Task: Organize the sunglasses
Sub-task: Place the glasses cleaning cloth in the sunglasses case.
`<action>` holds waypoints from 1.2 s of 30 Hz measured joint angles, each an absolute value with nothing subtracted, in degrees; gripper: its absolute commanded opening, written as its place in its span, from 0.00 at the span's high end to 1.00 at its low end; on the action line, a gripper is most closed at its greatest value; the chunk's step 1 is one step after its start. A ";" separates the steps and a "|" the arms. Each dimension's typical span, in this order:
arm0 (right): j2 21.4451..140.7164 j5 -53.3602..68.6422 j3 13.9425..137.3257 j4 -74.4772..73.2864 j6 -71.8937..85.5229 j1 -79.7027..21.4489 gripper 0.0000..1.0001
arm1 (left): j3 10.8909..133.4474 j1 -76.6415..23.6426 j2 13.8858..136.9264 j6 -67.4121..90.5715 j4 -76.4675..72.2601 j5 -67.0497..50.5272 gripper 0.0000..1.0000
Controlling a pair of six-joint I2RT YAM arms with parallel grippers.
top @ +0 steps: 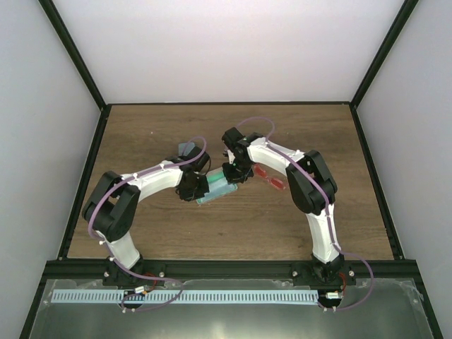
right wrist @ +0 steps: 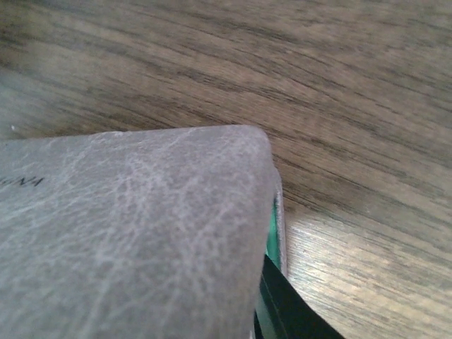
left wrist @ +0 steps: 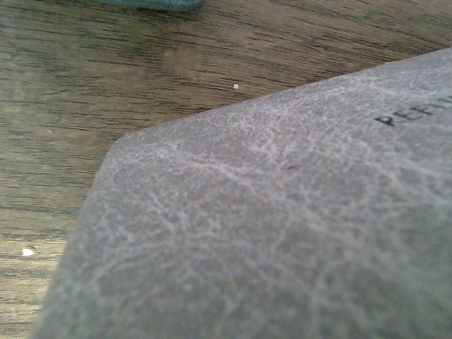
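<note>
A grey oblong case with a teal-green inside lies at the table's middle between both grippers. My left gripper is at its left end. The case fills the left wrist view and hides the fingers. My right gripper is at its right end. In the right wrist view the grey lid is close up, with green lining beside it and one dark finger under its edge. The red-framed sunglasses lie folded on the wood just right of the right gripper, free of both grippers.
A grey-blue item lies behind the left forearm; its kind is unclear. A teal edge shows at the top of the left wrist view. Black frame posts and white walls bound the wooden table.
</note>
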State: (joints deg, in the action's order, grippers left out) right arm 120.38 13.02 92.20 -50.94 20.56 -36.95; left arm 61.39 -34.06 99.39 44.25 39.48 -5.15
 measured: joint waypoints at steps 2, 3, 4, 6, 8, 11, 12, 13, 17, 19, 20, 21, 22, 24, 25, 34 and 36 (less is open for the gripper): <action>120.38 12.93 92.20 -50.94 20.58 -36.95 0.78 | 61.39 -34.06 99.39 44.21 39.51 -5.06 0.96; 120.38 12.86 92.20 -50.94 20.56 -36.95 0.77 | 61.39 -34.06 99.39 44.14 39.53 -5.02 0.95; 120.38 12.80 92.20 -50.89 20.51 -36.95 0.76 | 61.39 -34.06 99.39 44.07 39.53 -4.97 0.94; 120.38 12.73 92.20 -50.76 20.60 -36.95 0.76 | 61.39 -34.06 99.39 43.86 39.57 -4.84 0.90; 120.36 12.64 92.20 -50.68 20.56 -36.95 0.76 | 61.39 -34.06 99.39 43.64 39.75 -4.60 0.82; 119.94 12.19 92.16 -50.59 20.60 -36.95 0.75 | 61.39 -34.06 99.37 43.20 40.12 -4.19 0.69; 119.68 11.99 92.12 -50.57 20.60 -36.95 0.75 | 61.49 -34.11 99.37 43.16 40.23 -4.03 0.67; 119.26 11.77 92.03 -50.54 20.62 -36.95 0.75 | 61.65 -34.13 99.37 43.07 40.51 -3.75 0.64; 116.86 11.18 91.57 -50.39 20.80 -36.95 0.75 | 62.57 -34.13 99.22 42.54 41.76 -2.96 0.61; 115.37 10.85 90.91 -50.02 20.91 -36.95 0.75 | 63.02 -34.15 98.94 42.57 42.33 -2.59 0.60; 114.45 10.63 90.41 -49.91 21.06 -36.95 0.76 | 63.24 -34.17 98.76 42.52 42.54 -2.52 0.59; 113.49 10.31 89.73 -49.69 21.30 -36.95 0.76 | 63.42 -34.22 98.48 42.52 42.74 -2.37 0.58; 112.51 9.96 89.01 -49.58 21.52 -36.95 0.76 | 63.55 -34.30 98.17 42.52 42.94 -2.33 0.58; 110.65 8.97 87.50 -49.52 21.96 -36.95 0.76 | 63.68 -34.54 97.54 42.54 43.18 -2.17 0.58; 109.93 8.49 86.85 -49.43 22.17 -36.95 0.76 | 63.72 -34.74 97.08 42.57 43.38 -2.13 0.58; 94.67 1.06 76.05 -48.07 29.58 -30.76 0.48 | 69.43 -39.92 94.56 43.00 47.94 1.72 0.62; 91.57 0.34 73.95 -47.57 31.20 -26.02 0.47 | 75.26 -42.17 95.11 42.57 50.39 4.34 0.61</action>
State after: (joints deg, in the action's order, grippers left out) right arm 91.57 0.34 73.95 -47.57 31.20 -26.02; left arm 75.26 -42.17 95.11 42.57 50.39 4.34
